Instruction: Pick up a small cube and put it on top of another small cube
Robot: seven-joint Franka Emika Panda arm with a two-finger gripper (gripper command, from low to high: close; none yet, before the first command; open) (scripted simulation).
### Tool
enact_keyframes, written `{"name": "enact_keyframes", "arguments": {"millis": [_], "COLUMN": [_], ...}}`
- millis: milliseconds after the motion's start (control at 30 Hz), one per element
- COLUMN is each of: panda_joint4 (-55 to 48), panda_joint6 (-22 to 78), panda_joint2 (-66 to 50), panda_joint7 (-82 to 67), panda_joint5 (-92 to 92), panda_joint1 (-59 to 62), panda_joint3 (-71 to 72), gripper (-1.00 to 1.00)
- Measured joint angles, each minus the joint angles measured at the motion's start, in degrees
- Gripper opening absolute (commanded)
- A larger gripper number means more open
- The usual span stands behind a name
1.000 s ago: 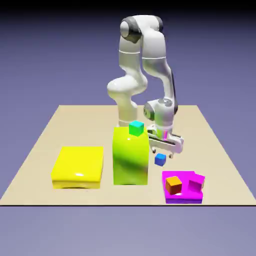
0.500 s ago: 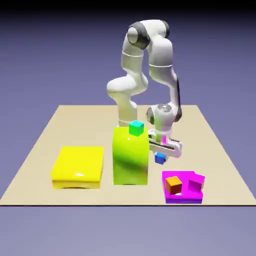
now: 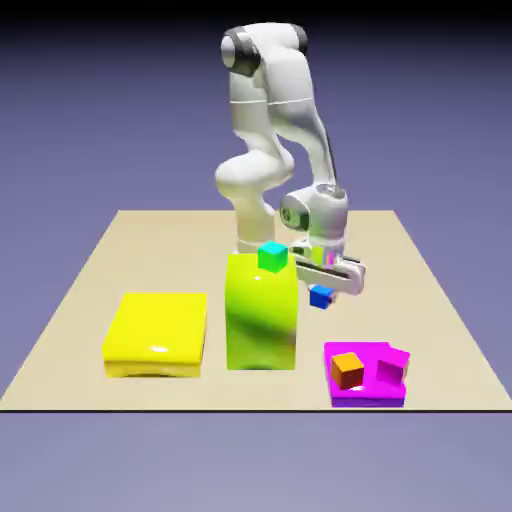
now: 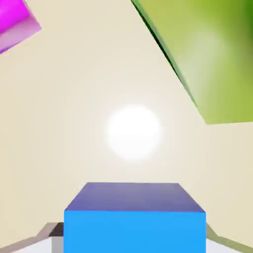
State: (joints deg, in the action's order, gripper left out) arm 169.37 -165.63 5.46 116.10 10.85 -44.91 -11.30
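Now the claw [image 3: 322,291] is clenched on the small blue cube [image 3: 320,296], which hangs clear of the table [image 3: 90,290] just right of centre in the exterior view, beside the right face of the tall yellow-green block [image 3: 261,320]. In the hand view the blue cube [image 4: 134,217] fills the bottom middle of the frame between the grey finger tips [image 4: 47,236], with bare table beyond it, a corner of the yellow-green block [image 4: 207,54] in the upper right and a sliver of magenta [image 4: 15,22] in the upper left.

The step in hand looks like the carry: the pick is made and the cube is off the table, not yet over any target. Three other small cubes are in view, a teal-green cube [image 3: 272,256] on top of the yellow-green block, left of and slightly above the claw, and an orange cube [image 3: 347,370] on the magenta tray [image 3: 368,395] at lower right, beside a small magenta cube [image 3: 392,371]. I cannot tell which one is meant as the base.

The next move calls for bringing the blue cube squarely above the chosen cube, keeping it clear of the tall block's edge, then lowering until the faces meet before letting go. A flat yellow block [image 3: 156,333] lies at lower left, well apart.
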Motion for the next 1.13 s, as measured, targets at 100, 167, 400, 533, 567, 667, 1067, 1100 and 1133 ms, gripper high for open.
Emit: {"name": "enact_keyframes", "arguments": {"millis": [100, 167, 400, 533, 567, 667, 1067, 1100, 1133], "panda_joint4": [-6.2, -8.2, -13.2, -16.1, -16.8, -19.0, -9.4, -9.4, -11.1], "panda_joint6": [7.5, 12.3, 29.3, 38.9, 41.3, 48.6, 44.1, 44.1, 46.6], "panda_joint2": [2.8, 5.7, 17.1, 23.7, 25.3, 30.2, 33.7, 33.7, 34.5], "panda_joint7": [-1.9, -2.1, -1.8, -1.7, -1.6, -1.5, -2.0, -2.0, -1.5], "panda_joint5": [-0.1, -1.2, -6.3, -9.2, -9.9, -12.0, -19.9, -19.9, -19.1], "panda_joint1": [3.8, 7.6, 22.1, 30.4, 32.5, 38.7, 51.2, 51.2, 50.3], "panda_joint3": [3.8, 5.7, 11.6, 15.0, 15.8, 18.3, 24.8, 24.8, 23.7], "gripper": [-1.00, -1.00, -1.00, -1.00, -1.00, -1.00, 1.00, 1.00, 1.00]}}
